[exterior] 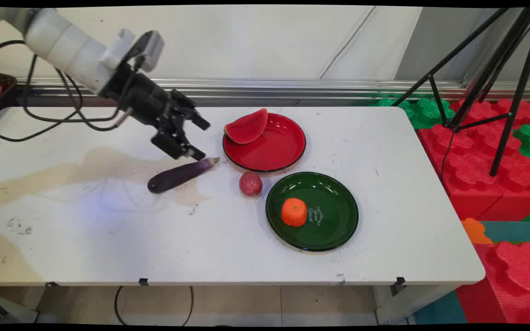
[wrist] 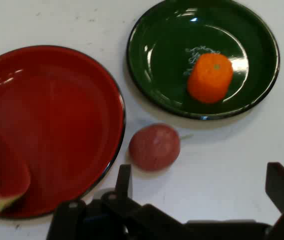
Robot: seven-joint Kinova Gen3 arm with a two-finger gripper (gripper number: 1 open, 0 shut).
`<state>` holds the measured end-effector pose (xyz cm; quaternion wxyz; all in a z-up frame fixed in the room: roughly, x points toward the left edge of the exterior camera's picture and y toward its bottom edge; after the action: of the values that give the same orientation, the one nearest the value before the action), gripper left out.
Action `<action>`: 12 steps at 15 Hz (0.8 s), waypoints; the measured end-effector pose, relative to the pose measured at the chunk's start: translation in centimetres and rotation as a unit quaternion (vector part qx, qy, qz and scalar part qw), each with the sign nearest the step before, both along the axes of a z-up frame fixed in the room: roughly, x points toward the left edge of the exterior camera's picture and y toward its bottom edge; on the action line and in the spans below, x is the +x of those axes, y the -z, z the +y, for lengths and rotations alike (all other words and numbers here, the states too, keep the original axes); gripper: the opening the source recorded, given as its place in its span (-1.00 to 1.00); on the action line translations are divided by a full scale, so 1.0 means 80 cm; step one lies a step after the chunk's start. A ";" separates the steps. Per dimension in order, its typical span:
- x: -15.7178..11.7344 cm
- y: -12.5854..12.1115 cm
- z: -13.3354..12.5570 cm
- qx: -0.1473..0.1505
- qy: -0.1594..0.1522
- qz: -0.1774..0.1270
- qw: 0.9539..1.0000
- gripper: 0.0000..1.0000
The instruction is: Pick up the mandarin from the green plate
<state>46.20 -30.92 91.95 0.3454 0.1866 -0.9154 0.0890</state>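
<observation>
Black claw [exterior: 197, 138], spread open and holding nothing, hangs well above the purple eggplant [exterior: 181, 175], which lies slantwise toward the table's [exterior: 108, 239] left.

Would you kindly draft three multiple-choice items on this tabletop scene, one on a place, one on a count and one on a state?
1. Where does the orange round fruit lie?
A. on the red plate
B. on the glossy dark green plate
C. on the bare table

2. How many plates stand on the white table?
A. one
B. two
C. three

3. How is the black two-finger gripper?
A. shut on the eggplant
B. open and holding nothing
C. shut on the radish

Answers: 1 B, since the fruit sits inside the green plate's rim in both views. 2 B, as only the green one and the glossy red plate, bearing a red watermelon slice, appear. 3 B, for its fingers stand apart above the long purple eggplant, with the small reddish radish lying apart.
</observation>
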 end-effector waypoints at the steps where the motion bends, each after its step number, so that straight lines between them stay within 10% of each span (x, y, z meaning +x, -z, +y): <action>1: -0.013 0.001 -0.002 0.000 0.005 0.004 1.000 1.00; 12: -0.140 0.056 -0.039 0.006 0.036 -0.012 0.999 1.00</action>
<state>35.01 -34.02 87.46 0.3367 0.1544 -0.9260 0.0734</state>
